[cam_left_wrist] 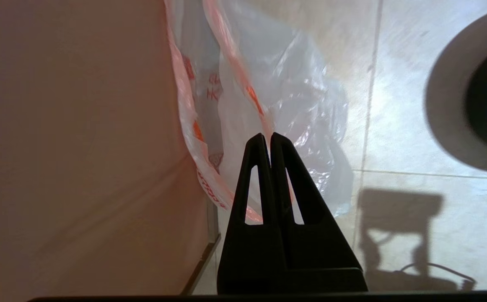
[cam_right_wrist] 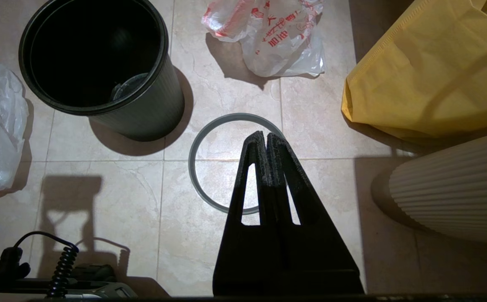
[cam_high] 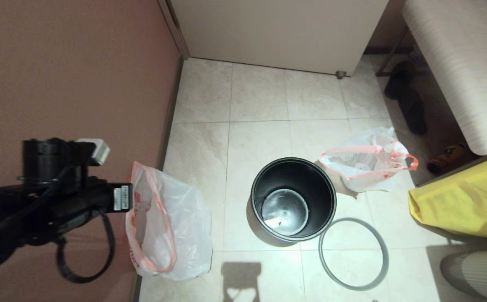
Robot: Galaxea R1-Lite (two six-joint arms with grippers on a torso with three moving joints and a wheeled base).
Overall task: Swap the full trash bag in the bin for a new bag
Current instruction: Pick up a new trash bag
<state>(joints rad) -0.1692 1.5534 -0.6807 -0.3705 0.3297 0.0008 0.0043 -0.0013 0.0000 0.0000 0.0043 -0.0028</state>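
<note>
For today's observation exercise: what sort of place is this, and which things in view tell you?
Probably a corner of a home, perhaps an entryway: pale floor tiles, dark shoes under a bench, and a household bin with trash bags beside it.

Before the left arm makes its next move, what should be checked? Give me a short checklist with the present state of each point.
1. Full bag out of the bin: ok, it lies on the floor beside it.
2. Bin ready for lining: ok, no bag inside; something pale lies at the bottom.
3. Hoop off the bin: ok, flat on the floor next to it.
4. New bag reachable: ok, it stands by the wall, mouth open, near the left gripper.
5. Left gripper ready to grasp: not ok, shut and holding nothing.
6. Right gripper out of the way: ok, shut, above the hoop, holding nothing.
</note>
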